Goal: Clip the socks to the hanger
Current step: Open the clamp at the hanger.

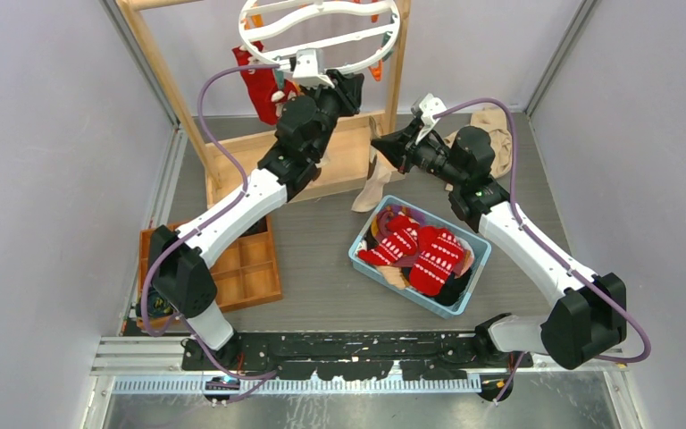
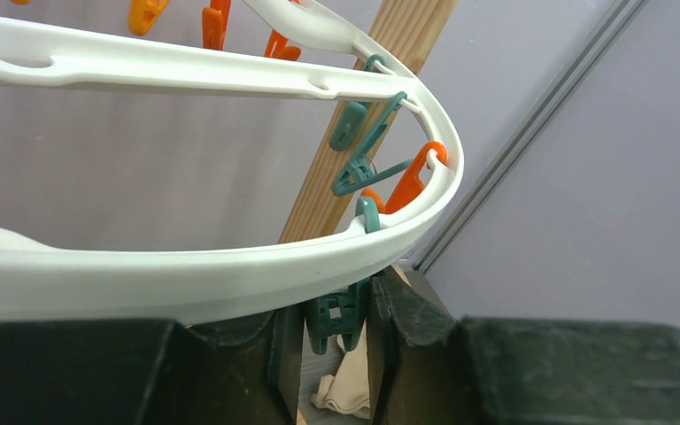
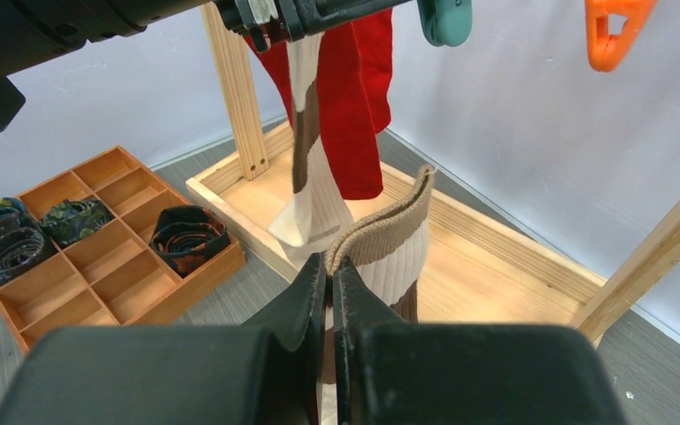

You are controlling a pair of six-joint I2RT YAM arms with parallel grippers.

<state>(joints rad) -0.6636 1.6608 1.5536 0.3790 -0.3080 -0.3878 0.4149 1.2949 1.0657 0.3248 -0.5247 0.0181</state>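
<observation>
The wooden frame point(image 1: 168, 85) stands at the far side of the counter point(image 1: 322, 268), carrying the hanger point(image 2: 230, 279), from which a red sock point(image 3: 359, 106) hangs. Nearer, a blue bin point(image 1: 473, 279) holds more socks point(image 1: 433, 259). The right tool point(image 3: 329, 283) is pressed together on a tan-and-brown sock point(image 3: 390, 243), raised below the hanger. The left tool point(image 2: 336, 354) pinches a teal clip point(image 2: 336, 314) under the ring.

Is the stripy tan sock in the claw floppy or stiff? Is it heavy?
Probably floppy: in the top view the tan sock dangles limp below the right claw. Its ribbed cuff stands up above the pinch, so that part seems a bit springier. It is likely light, since a small pinch at the fingertips holds it all.
</observation>
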